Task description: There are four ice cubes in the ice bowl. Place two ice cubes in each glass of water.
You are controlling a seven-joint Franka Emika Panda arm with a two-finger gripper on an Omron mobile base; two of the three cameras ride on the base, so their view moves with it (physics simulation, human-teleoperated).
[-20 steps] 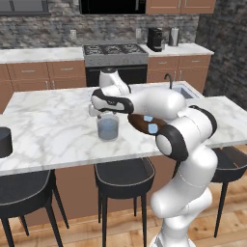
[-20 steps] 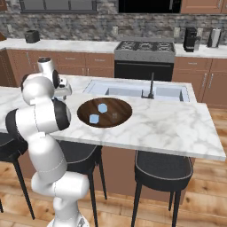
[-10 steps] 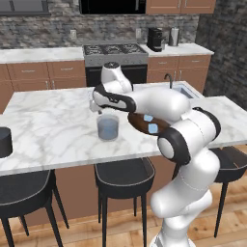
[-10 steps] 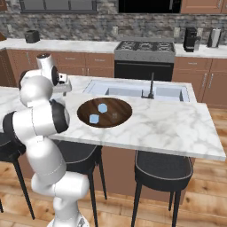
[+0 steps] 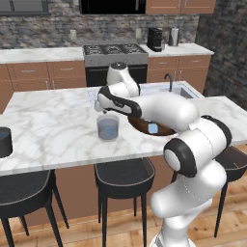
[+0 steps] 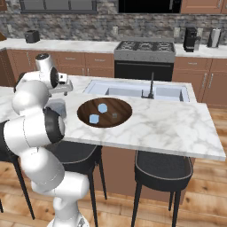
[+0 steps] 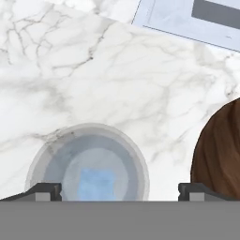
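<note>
One ice cube sits in the water of the see-through grey glass straight below my hand, and my two fingertips stand wide apart on either side of it with nothing between them, so I am gripping nothing. That glass stands upright on the marble counter, near the counter's front edge and just left of the brown wooden bowl; glass and bowl are close but apart. In the bowl lie two more ice cubes: one near the middle and another a little nearer and to the left of it, both flat on the bowl's bottom and not touching each other. My hand hovers just above the glass rim, with my forearm to the left of the bowl. Far left, at the counter's edge, stands the dark glass, well apart from the rest. Beyond the bowl the sink with its dark tap is set into the counter. Dark stools stand along the near side, and a stove sits against the far wall.
</note>
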